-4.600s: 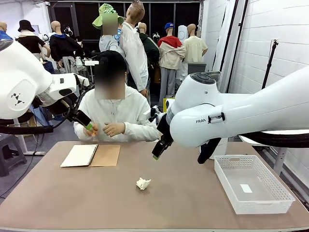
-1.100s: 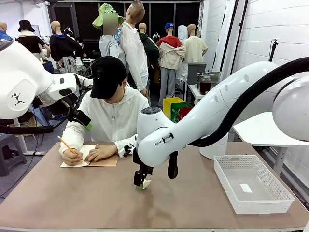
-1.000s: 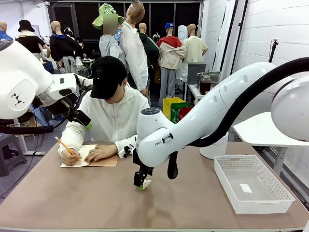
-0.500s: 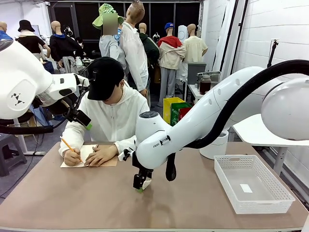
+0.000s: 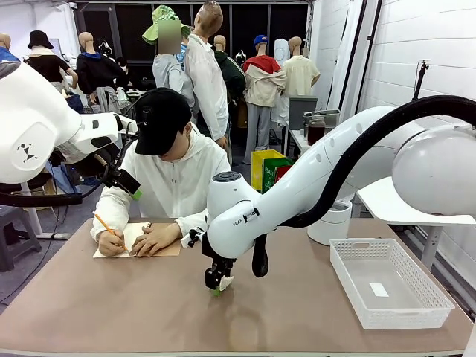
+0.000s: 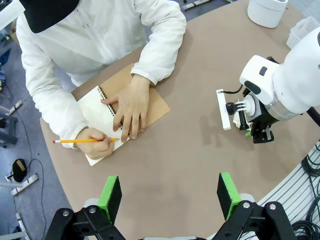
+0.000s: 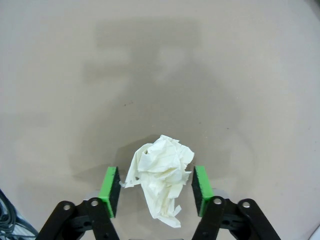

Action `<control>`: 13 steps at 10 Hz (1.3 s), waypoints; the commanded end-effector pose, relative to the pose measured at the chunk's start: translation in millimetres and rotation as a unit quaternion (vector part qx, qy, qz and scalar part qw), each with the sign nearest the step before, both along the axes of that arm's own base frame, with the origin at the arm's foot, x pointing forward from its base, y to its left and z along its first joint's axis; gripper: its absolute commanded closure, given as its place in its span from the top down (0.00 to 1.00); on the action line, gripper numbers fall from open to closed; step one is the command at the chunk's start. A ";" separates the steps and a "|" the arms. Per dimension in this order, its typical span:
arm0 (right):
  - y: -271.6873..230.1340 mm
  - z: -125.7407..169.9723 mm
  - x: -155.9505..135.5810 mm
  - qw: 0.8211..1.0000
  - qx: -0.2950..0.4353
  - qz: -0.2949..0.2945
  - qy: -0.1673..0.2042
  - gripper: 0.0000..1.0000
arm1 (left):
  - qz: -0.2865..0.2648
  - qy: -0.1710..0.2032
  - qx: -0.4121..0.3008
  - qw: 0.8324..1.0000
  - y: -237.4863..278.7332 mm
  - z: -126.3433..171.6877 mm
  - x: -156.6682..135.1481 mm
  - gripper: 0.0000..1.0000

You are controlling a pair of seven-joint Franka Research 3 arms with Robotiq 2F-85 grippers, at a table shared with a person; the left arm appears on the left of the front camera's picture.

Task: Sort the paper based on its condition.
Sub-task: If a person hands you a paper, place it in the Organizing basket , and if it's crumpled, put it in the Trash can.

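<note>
now the right gripper point(image 7: 155, 189) straddles the crumpled paper ball point(image 7: 161, 176), fingers apart for a pinch, well left of the white basket point(image 5: 346, 280); the left gripper point(image 6: 168, 192) hangs spread, clear of it.

Brown table top point(image 5: 89, 312) runs right across the bottom of the front view, matte and evenly lit. Up the right side we've got a white painted block wall point(image 5: 439, 44), with a black stand point(image 5: 416, 93) upright in front of it. Just below, a white side table point(image 5: 401, 201). Centre back, a yellow crate point(image 5: 264, 158) touching a green one point(image 5: 278, 169), and a grey cabinet point(image 5: 303, 110) behind them. Along the top, dark panels in black frames point(image 5: 126, 18). Lower left, grey floor point(image 5: 30, 260) and a grey stool point(image 5: 10, 238)
</note>
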State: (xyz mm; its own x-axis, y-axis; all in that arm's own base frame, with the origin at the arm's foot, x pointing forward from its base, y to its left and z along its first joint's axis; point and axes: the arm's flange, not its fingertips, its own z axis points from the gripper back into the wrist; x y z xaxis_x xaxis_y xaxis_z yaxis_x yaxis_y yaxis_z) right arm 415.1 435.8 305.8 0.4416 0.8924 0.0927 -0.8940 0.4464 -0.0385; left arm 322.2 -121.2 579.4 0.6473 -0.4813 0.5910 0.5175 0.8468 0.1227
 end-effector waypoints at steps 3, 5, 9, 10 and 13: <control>5.5 -1.9 6.5 1.000 -0.013 -0.008 0.011 0.51 | 0.001 -0.001 -0.003 1.000 0.7 -0.5 0.9 1.00; 5.6 -1.3 6.7 1.000 -0.016 -0.009 0.011 0.14 | 0.001 -0.001 -0.003 1.000 0.7 -0.5 0.9 1.00; -7.8 16.6 12.1 1.000 -0.009 -0.022 0.001 0.00 | 0.001 -0.001 -0.003 1.000 0.7 -0.5 0.9 1.00; -19.9 30.5 16.8 0.999 -0.011 -0.034 -0.004 0.00 | 0.001 -0.001 -0.003 1.000 0.7 -0.5 0.9 1.00; -79.6 88.6 39.4 0.996 -0.041 -0.078 -0.024 0.00 | 0.001 -0.001 -0.003 1.000 0.7 -0.5 0.9 1.00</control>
State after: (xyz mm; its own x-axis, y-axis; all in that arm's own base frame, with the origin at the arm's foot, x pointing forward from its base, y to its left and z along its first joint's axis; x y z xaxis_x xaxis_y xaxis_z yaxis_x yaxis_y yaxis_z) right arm 458.1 378.2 378.3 0.5472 0.8343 0.0667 -0.8275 0.5513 -0.1063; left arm 322.4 -120.9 579.5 0.6476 -0.4806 0.5913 0.5170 0.8472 0.1224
